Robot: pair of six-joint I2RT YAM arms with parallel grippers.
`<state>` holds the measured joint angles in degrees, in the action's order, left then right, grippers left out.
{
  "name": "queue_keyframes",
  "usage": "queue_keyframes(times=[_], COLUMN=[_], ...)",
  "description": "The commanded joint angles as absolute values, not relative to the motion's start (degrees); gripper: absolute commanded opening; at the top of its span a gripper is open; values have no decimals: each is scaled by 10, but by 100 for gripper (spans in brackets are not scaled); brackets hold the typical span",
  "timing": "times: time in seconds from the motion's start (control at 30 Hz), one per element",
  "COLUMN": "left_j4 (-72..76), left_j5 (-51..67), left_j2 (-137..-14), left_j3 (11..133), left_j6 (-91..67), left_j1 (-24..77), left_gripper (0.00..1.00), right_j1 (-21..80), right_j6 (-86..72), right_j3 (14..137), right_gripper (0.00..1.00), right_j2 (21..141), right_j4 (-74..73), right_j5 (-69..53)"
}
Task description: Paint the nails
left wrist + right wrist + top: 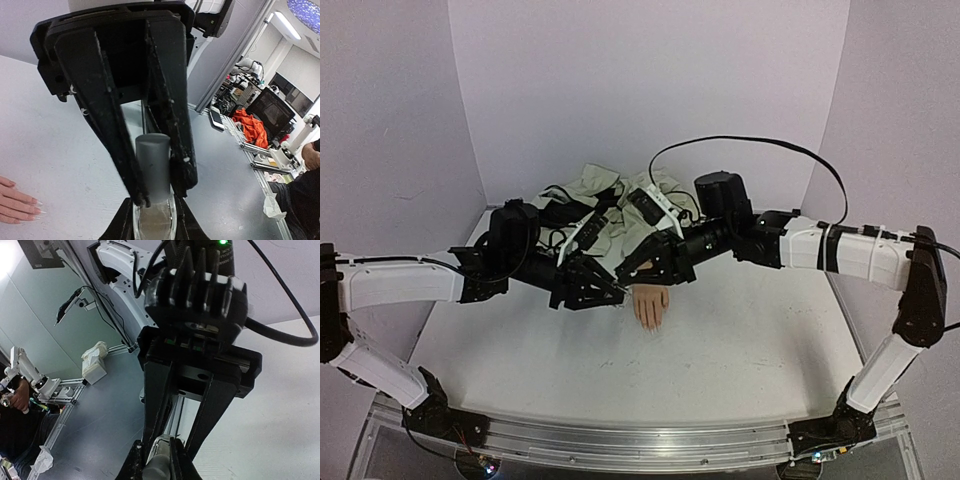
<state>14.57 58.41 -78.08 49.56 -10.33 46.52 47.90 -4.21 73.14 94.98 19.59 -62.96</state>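
I see my left gripper (160, 192) pinching the grey cap (152, 160) of a small glass bottle (155, 226), and my right gripper (160, 451) is closed on the bottle body. The nails (38, 202) are on the mannequin hand (651, 305), which lies on the table (750, 350) at 4 o'clock from both grippers, fingers toward 6 o'clock.

Grey-capped small glass bottle (152, 155) sits between left end effector (162, 192) and right end effector (165, 450), at 10 o'clock of pale peach plastic mannequin hand (651, 306) on white flat desk (750, 350).
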Motion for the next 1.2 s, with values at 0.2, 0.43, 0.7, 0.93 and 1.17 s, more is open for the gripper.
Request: queue_keyframes(times=[0.2, 0.43, 0.7, 0.93, 1.17], left_j4=[194, 194, 193, 194, 193], left_j5=[109, -98, -169, -172, -165], left_j2=[-723, -768, -836, -854, -850], left_j3=[454, 482, 526, 538, 538], left_j6=[20, 84, 131, 124, 127], left_j1=[501, 563, 599, 604, 604], left_gripper=[0, 0, 0, 0, 0], right_j1=[467, 469, 473, 474, 474], right_j6=[-182, -320, -354, -376, -369], right_j3=[735, 727, 734, 729, 730], right_gripper=[80, 77, 56, 45, 20], right_j2=[892, 939, 948, 969, 969], right_j4=[160, 187, 192, 191, 191], right_j5=[-281, -265, -229, -232, -229])
